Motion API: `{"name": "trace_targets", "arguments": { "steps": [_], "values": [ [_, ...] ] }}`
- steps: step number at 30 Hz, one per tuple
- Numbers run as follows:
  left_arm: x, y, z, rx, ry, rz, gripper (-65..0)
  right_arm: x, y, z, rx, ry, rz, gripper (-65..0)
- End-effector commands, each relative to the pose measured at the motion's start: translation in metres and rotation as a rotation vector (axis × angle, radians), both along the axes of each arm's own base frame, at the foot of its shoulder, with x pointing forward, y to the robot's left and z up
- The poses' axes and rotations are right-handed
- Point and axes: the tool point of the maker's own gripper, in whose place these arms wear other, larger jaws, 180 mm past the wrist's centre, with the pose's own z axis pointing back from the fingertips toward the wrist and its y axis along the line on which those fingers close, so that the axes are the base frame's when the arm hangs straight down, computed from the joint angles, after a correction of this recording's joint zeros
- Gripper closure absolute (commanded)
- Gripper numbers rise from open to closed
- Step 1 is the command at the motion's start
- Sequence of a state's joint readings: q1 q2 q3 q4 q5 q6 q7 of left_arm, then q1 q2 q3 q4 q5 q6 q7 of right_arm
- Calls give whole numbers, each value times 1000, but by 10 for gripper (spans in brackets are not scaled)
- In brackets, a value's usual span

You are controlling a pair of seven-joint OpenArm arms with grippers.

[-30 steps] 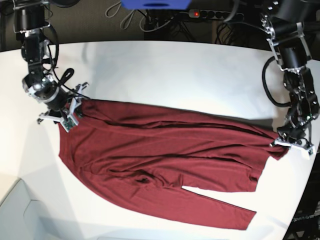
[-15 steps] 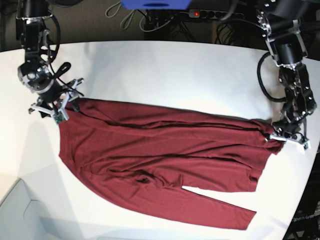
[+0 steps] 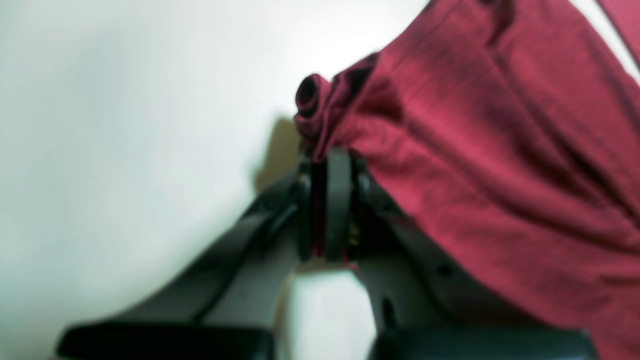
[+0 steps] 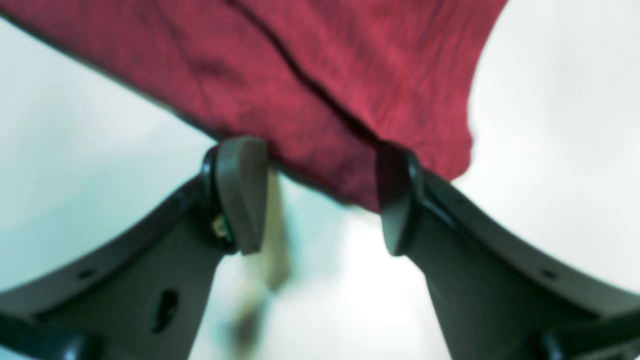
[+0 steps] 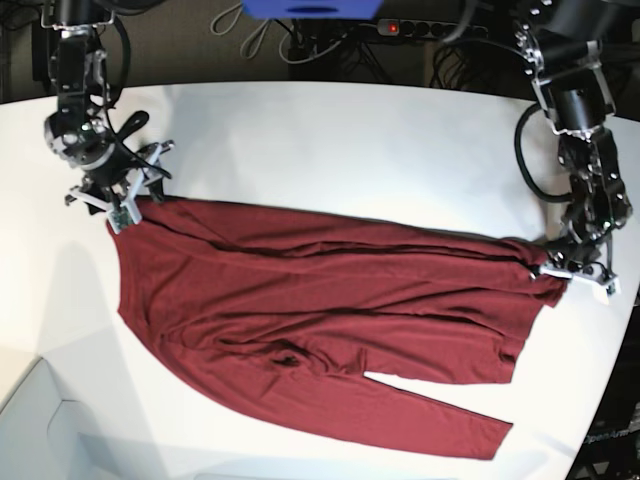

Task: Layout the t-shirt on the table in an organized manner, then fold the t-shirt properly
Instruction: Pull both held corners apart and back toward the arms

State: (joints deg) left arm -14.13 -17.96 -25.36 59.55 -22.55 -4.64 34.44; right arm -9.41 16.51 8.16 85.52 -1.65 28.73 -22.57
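The maroon t-shirt [image 5: 320,300] lies spread and wrinkled across the white table [image 5: 330,140], with one sleeve [image 5: 440,415] stretched toward the near right. In the base view my left gripper [image 5: 577,273] sits at the shirt's right end. The left wrist view shows that gripper [image 3: 330,160] shut on a bunched fold of the t-shirt [image 3: 500,125]. My right gripper [image 5: 128,200] is at the shirt's far left corner. The right wrist view shows it [image 4: 320,200] open, with the edge of the t-shirt [image 4: 350,75] lying at its fingertips [image 4: 240,195].
A power strip with cables [image 5: 420,28] and a blue object [image 5: 310,8] lie beyond the table's far edge. The table's curved edge [image 5: 612,400] runs close to the shirt's right end. A pale box-like surface [image 5: 30,420] sits at the near left.
My right gripper has opened, let go of the shirt's left corner and drawn back toward the far left. My left gripper, still shut on the cloth, shifted slightly toward the far side.
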Motion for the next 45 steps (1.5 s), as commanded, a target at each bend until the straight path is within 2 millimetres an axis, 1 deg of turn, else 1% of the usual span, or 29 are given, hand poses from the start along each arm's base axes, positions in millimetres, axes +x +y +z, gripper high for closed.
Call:
{"name": "trace_targets", "arguments": {
  "steps": [1, 3, 9, 11, 13, 15, 17, 19, 20, 21, 24, 26, 29, 33, 35, 38, 40, 43, 45],
  "values": [
    [9, 8, 13, 16, -36, 5, -2, 4, -8, 3, -16, -7, -5, -350],
    [7, 8, 10, 15, -26, 5, -2, 1, -11, -3, -15, 10, -12, -350],
    [6, 7, 7, 13, -20, 5, -2, 0, -10, -4, -16, 15, -4, -348],
    [3, 7, 0, 4, -1, 9, -2, -1, -9, -5, -14, 19, 2, -334],
    [-1, 7, -8, -6, 21, 15, -2, -4, -2, -7, -4, 34, 45, -278],
    [-5, 7, -13, -18, 33, 18, -2, -6, 3, -8, 8, 45, 77, -202],
    [-15, 7, -20, -13, 49, 15, -2, -6, 3, -8, 8, 46, 79, -115],
    [-19, 7, -19, -4, 48, 13, -2, -7, 3, -9, 7, 52, 78, -39],
    [-20, 8, -17, 1, 43, 11, -2, -8, 2, -9, 5, 55, 78, -11],
    [-21, 8, -15, 7, 41, 7, -2, -9, 1, -9, 3, 56, 79, 0],
    [-23, 9, -5, 34, 20, -5, -2, -10, 0, -8, -3, 54, 81, 0],
    [-25, 9, 3, 55, 4, -18, -2, -16, -14, -8, -21, 60, 59, 0],
    [-28, 6, 12, 78, -15, -36, -2, -17, -20, 1, -32, 39, 52, 0],
    [-32, -4, 17, 74, 5, -67, -2, -30, -19, 8, -54, 34, 71, 0],
    [-39, -6, 17, 76, 21, -78, -2, -38, -19, 11, -71, 38, 91, 0],
    [-45, -12, 28, 102, 9, -105, -2, -51, -16, 13, -82, 46, 110, 0],
    [-50, -15, 34, 121, 1, -122, -2, -60, -15, 13, -85, 57, 118, 0],
    [-61, -19, 37, 137, 19, -147, -2, -72, -14, 9, -90, 81, 126, 0],
    [-72, -16, 40, 146, 32, -142, -2, -82, -19, 6, -105, 108, 135, 0]
  ]
}}
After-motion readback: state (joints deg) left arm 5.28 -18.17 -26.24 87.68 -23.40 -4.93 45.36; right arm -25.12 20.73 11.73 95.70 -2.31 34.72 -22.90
